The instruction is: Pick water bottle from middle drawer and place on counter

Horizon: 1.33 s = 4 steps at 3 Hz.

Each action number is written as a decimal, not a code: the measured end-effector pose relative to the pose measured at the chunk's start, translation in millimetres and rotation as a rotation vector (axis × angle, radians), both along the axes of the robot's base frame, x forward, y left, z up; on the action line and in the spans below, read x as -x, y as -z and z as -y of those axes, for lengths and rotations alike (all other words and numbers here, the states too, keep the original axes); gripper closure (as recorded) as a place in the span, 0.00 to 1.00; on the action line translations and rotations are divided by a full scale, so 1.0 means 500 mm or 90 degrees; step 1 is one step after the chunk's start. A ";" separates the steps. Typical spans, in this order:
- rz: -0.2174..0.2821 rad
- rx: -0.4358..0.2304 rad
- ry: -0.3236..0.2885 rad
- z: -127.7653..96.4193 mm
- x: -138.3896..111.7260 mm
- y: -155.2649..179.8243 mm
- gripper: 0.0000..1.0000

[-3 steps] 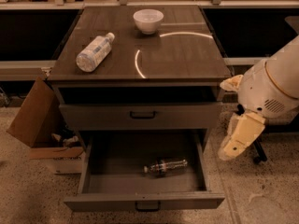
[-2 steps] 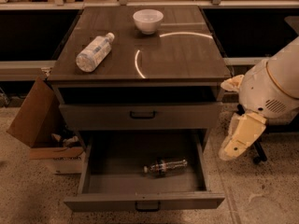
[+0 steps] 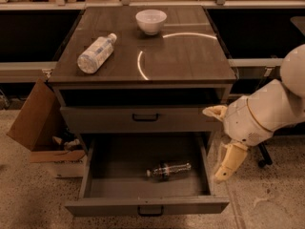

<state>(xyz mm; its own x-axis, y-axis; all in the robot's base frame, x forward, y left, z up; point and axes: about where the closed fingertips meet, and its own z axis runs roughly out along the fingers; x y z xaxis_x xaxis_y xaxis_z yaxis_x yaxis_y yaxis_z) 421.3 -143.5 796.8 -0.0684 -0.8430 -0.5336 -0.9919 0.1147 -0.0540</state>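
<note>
The counter [image 3: 190, 61], a dark wood-grain top with a pale ring mark [image 3: 139, 63], fills the upper half of the view. Below it, at 6 o'clock, the middle drawer [image 3: 143, 205] is pulled fully out, and the upper drawer [image 3: 105, 118] above it is closed.

The robot arm [image 3: 267, 113] comes in from 3 o'clock. Its gripper [image 3: 217, 142] hangs just beside the cabinet's right edge, level with the open drawer and outside it. The two cream fingers [image 3: 229, 160] are spread wide with nothing between them.

A cardboard box [image 3: 33, 123] leans against the cabinet at 9 o'clock. A larger bottle [image 3: 95, 54] lies on the counter at about 10 o'clock from the ring, and a white bowl [image 3: 151, 21] sits at 12 o'clock.

The water bottle [image 3: 167, 170] lies on its side on the drawer floor, right of middle, with its cap pointing toward 9 o'clock. From the gripper it is at roughly 8 o'clock, near but not touching.

The arm has shifted over the last second, lower and in toward the cabinet; the drawer and the bottle sit where they were. I judge the drawer step done and the reach under way. The gripper next needs to swing in over the drawer's right wall and come down across the bottle's width.
</note>
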 end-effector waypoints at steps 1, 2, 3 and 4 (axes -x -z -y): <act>-0.034 -0.061 -0.053 -0.041 0.004 0.133 0.00; -0.039 -0.065 -0.054 -0.041 0.001 0.145 0.00; -0.035 -0.056 -0.086 -0.040 -0.024 0.230 0.00; -0.022 -0.057 -0.123 -0.040 -0.049 0.316 0.00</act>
<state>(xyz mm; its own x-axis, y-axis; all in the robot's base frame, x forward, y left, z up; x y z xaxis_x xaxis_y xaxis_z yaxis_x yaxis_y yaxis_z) 445.9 -123.3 638.7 0.0701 -0.7918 -0.6067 -0.9970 -0.0751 -0.0172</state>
